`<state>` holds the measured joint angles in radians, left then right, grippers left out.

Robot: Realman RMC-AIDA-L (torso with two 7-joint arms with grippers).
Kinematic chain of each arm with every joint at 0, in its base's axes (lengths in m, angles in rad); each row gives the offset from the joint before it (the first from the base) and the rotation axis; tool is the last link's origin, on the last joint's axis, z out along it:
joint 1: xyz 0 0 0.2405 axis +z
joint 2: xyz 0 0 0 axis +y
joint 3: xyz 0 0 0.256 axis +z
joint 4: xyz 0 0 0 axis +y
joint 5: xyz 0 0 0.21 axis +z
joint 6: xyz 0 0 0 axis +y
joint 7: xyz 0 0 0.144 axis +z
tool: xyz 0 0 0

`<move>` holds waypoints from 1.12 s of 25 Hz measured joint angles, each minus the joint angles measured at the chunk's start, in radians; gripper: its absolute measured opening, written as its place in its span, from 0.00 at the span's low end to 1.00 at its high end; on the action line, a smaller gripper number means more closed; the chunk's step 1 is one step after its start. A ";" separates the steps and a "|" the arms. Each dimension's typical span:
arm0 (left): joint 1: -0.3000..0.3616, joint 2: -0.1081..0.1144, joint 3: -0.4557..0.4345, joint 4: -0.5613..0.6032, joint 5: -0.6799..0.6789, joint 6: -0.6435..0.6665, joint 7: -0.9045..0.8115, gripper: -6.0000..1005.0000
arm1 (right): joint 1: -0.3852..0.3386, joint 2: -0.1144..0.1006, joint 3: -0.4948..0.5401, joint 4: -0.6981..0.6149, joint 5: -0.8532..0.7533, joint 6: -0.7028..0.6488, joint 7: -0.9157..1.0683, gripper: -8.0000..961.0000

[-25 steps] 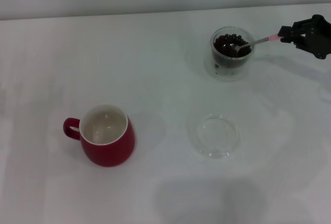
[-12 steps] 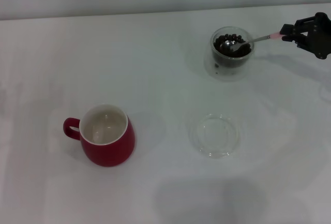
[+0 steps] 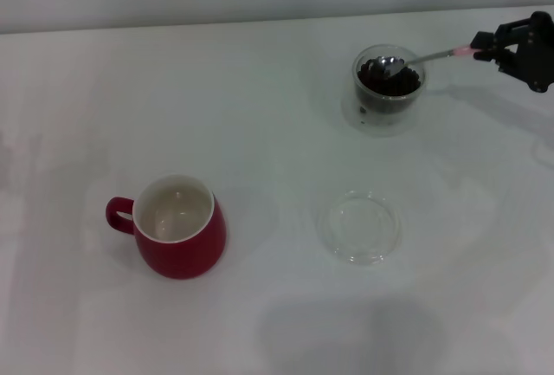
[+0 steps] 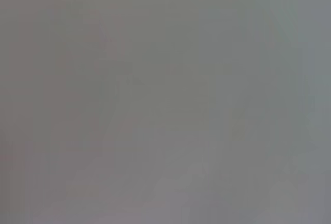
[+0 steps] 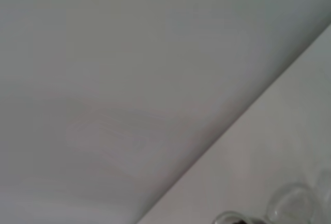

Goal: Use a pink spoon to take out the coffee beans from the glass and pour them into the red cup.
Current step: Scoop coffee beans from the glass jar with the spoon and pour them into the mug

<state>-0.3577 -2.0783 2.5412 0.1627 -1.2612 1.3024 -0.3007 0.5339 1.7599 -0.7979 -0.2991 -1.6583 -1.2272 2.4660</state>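
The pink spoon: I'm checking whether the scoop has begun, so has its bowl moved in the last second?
Yes. The pink spoon, held by the right gripper, has lifted from among the coffee beans toward the far rim of the unmoved glass.

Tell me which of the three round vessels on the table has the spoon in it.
The glass at the far right, dark with coffee beans; the pink spoon reaches in from the right gripper. The red cup and clear saucer don't.

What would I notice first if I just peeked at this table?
Probably the red cup, near the front on the robot's left, bright against the white table. Then the glass of dark coffee beans at the far right, where the right gripper holds a pink spoon over its rim.
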 joint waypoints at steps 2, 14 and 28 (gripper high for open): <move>0.000 0.001 -0.001 0.000 -0.001 0.000 0.000 0.72 | 0.000 -0.005 0.006 0.001 0.000 -0.002 0.007 0.27; -0.010 0.000 -0.005 -0.024 -0.003 0.000 -0.003 0.72 | 0.048 -0.057 0.002 0.066 -0.002 -0.093 0.026 0.27; -0.008 0.000 -0.015 -0.023 -0.003 0.001 -0.003 0.72 | 0.126 -0.017 -0.096 0.061 -0.013 -0.214 0.039 0.28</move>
<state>-0.3659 -2.0781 2.5264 0.1397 -1.2638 1.3033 -0.3039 0.6601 1.7425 -0.8936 -0.2378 -1.6711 -1.4410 2.5050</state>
